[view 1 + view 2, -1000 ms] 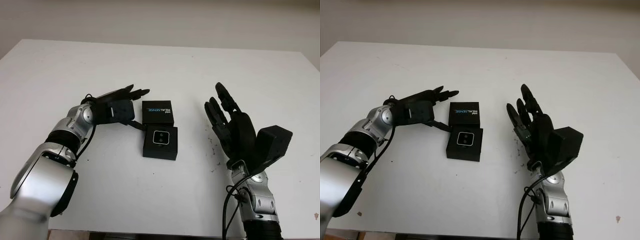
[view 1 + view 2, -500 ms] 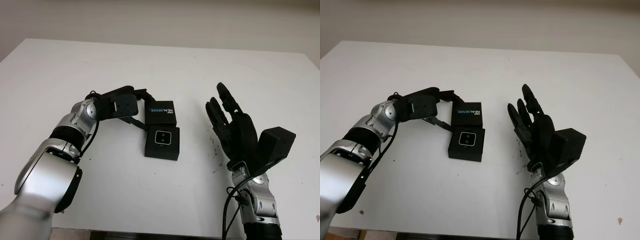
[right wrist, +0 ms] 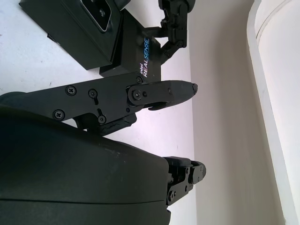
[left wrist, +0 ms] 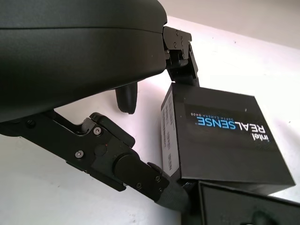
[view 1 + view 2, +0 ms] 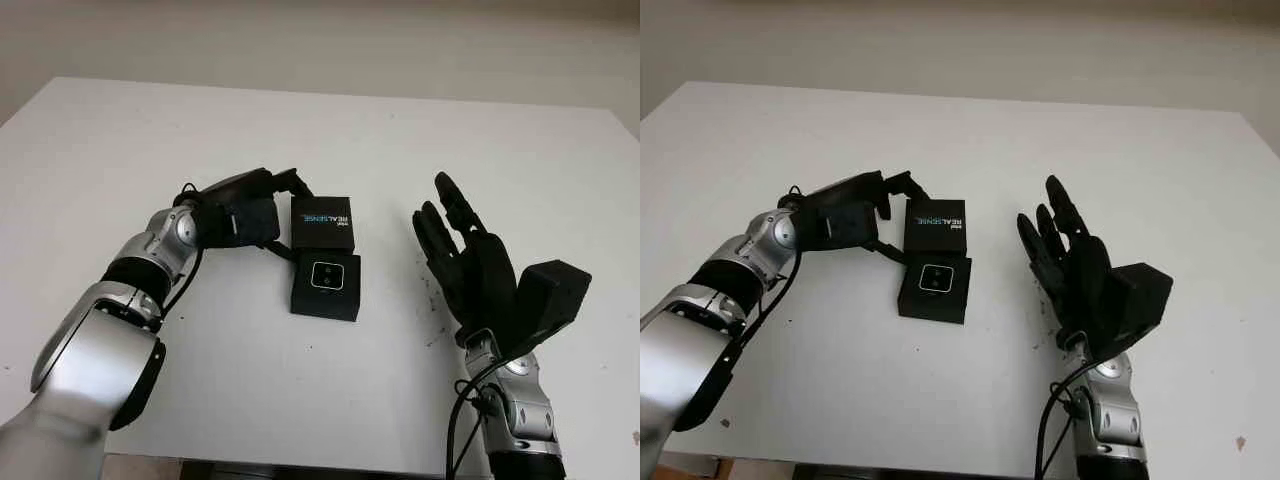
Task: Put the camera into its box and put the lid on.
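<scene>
White table (image 5: 330, 400) carries the open box (image 5: 325, 286), camera (image 5: 324, 276) already seated, with the RealSense lid (image 5: 321, 222) touching its far edge. Left hand (image 5: 262, 205) brackets the lid's left side — fingers curling, grasp unconfirmed (nearer by far); right hand (image 5: 462, 255) hovers open, well apart.

White table (image 5: 300, 130); beige wall behind; possibly small dark specks near right edge.
</scene>
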Motion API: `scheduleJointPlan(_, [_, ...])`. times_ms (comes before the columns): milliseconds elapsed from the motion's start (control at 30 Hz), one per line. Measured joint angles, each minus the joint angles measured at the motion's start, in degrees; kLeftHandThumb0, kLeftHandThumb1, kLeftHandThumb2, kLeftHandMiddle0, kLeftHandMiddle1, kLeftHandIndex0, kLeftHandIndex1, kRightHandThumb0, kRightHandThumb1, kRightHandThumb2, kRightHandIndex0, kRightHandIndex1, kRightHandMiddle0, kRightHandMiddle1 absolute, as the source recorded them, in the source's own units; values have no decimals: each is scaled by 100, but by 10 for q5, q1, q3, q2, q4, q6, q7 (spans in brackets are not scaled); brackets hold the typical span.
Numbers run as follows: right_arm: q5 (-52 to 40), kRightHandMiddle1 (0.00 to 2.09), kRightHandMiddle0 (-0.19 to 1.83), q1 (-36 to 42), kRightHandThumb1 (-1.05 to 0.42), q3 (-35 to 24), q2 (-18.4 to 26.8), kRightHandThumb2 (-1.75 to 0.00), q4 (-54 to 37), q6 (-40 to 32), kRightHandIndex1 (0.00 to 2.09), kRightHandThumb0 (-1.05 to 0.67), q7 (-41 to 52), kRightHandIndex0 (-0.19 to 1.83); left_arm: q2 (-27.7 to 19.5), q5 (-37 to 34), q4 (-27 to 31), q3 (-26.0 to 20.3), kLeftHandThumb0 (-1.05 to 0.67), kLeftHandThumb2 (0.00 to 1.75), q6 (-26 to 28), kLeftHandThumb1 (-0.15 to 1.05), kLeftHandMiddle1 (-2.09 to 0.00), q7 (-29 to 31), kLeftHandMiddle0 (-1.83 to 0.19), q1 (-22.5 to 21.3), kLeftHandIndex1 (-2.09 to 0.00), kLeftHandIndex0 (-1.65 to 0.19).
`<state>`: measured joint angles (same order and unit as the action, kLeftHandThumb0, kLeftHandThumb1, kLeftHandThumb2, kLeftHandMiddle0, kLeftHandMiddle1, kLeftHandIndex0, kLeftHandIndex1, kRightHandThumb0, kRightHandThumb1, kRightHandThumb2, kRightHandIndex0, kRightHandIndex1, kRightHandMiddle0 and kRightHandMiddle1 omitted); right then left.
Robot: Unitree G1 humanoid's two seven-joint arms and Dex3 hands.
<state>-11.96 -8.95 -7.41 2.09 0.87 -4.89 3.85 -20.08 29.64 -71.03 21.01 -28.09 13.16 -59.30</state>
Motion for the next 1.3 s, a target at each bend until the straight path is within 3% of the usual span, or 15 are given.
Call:
scheduleJointPlan(167, [4,6,17,0,-105,2,0,-22,0,0,5,-38,1,11,-6,-14,3,-11,-34,38,5,105,-209,-6,-42,13,-209,-24])
scheduleJointPlan(267, [4,6,17,0,-105,3,0,-22,0,-1,5,-37,2,11,-11,-36,4,-27,-33,37,14,105,-209,-1,-31,27,-209,-7])
scheduleJointPlan(433, [8,7,18,0,-105,6,0,-21,0,-5,5,-40,4,11,-25,-56,12,-44,-34,36,15,105,-209,-5,-33,47,-209,-14])
scheduleJointPlan(667, [1,7,18,2,-105,11,-3,-20,0,-11,5,-45,12,10,-37,-75,25,-65,-31,37,24,105,-209,-27,-22,71,-209,2])
scheduleJointPlan(967, [-2,7,17,2,-105,13,-6,-21,1,-10,5,-45,20,11,-59,-111,28,-107,-33,37,38,105,-209,-41,-24,81,-209,-6])
scheduleJointPlan(1300, [-1,7,17,3,-105,14,-12,-22,4,-9,5,-46,21,10,-71,-112,40,-111,-32,34,39,105,-209,-53,-25,81,-209,-6])
